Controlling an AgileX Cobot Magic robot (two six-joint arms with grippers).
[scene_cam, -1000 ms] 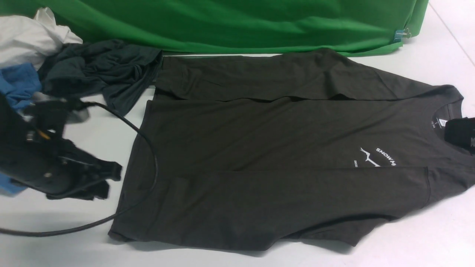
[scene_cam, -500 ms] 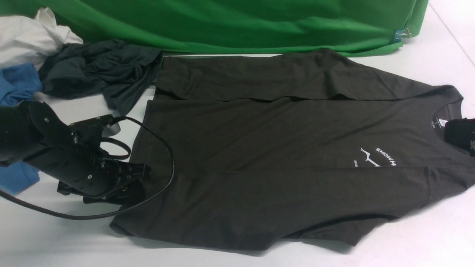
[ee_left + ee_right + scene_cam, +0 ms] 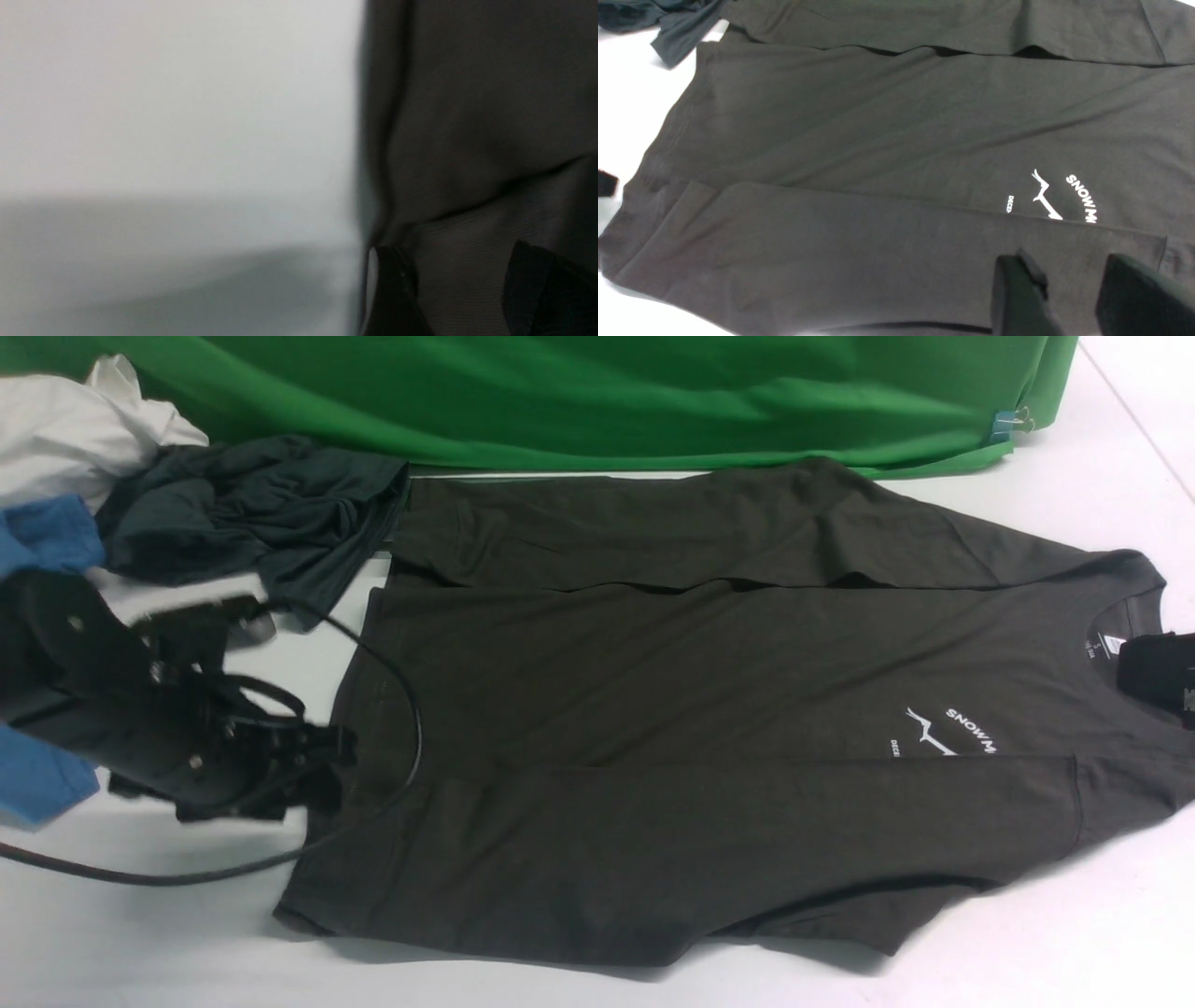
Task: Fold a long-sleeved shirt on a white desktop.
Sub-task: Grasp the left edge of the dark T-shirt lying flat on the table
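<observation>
Lying flat: long-sleeved shirt point(image 3: 709, 691) on white desktop point(image 3: 1074, 933), both sleeves folded in, collar to the right.
Hem edge: left gripper point(image 3: 331, 775) over it, jaws parted, holding nothing; black cable point(image 3: 411, 709) loops across.
Collar side: right gripper point(image 3: 1064, 266) spread, empty.
Open room: desktop along near edge.
Crowding: green cloth point(image 3: 597, 401) behind; charcoal garment point(image 3: 252, 513) against far-left corner.

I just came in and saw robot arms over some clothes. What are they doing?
A robot is folding the long-sleeved shirt on the white desktop. Both sleeves already lie folded over its body. The left arm's fingers sit open at the hem, and the right arm's fingers hover open near the collar end.
</observation>
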